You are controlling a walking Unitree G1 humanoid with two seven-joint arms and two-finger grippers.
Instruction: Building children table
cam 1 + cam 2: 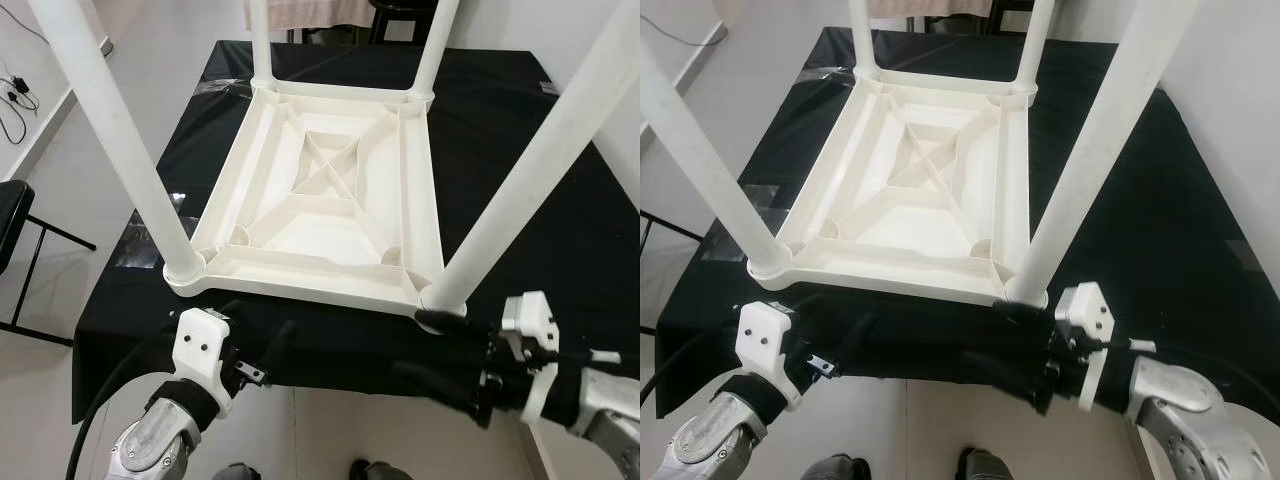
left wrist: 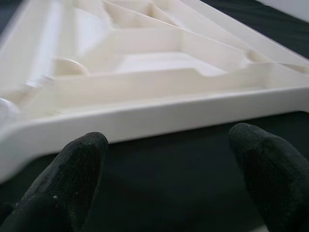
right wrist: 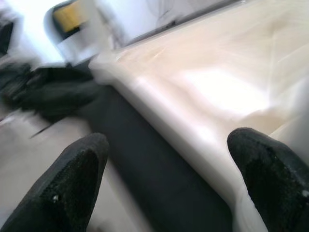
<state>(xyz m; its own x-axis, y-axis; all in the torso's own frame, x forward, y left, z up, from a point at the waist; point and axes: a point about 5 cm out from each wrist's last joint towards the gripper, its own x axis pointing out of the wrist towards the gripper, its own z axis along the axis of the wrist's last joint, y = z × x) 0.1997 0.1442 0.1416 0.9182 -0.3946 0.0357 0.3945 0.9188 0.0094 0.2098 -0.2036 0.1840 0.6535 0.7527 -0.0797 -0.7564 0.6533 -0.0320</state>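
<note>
A white plastic children's table (image 1: 330, 195) lies upside down on a bench covered with a black cloth (image 1: 560, 210), its ribbed underside facing up and its four round legs standing upward. The near left leg (image 1: 115, 130) rises from the near left corner socket, and the near right leg (image 1: 540, 165) rises from the near right corner; two further legs stand at the far corners.

Both silver arms reach forward from below the near edge of the bench. The left gripper (image 1: 262, 345) sits low, just in front of the table's near rim and to the right of the near left corner, its white wrist block angled up and inward. In the left wrist view its two black fingers (image 2: 72, 179) are spread wide with only dark cloth between them, pointing at the table's near rim (image 2: 159, 121), and they grip nothing.

The right gripper (image 1: 440, 355) comes in from the right, its forearm lying nearly level and pointing leftward, with its fingertips just below the base of the near right leg. In the blurred right wrist view its fingers (image 3: 72, 183) are likewise set wide apart and hold nothing, with the table's pale edge (image 3: 193, 116) running between them.
</note>
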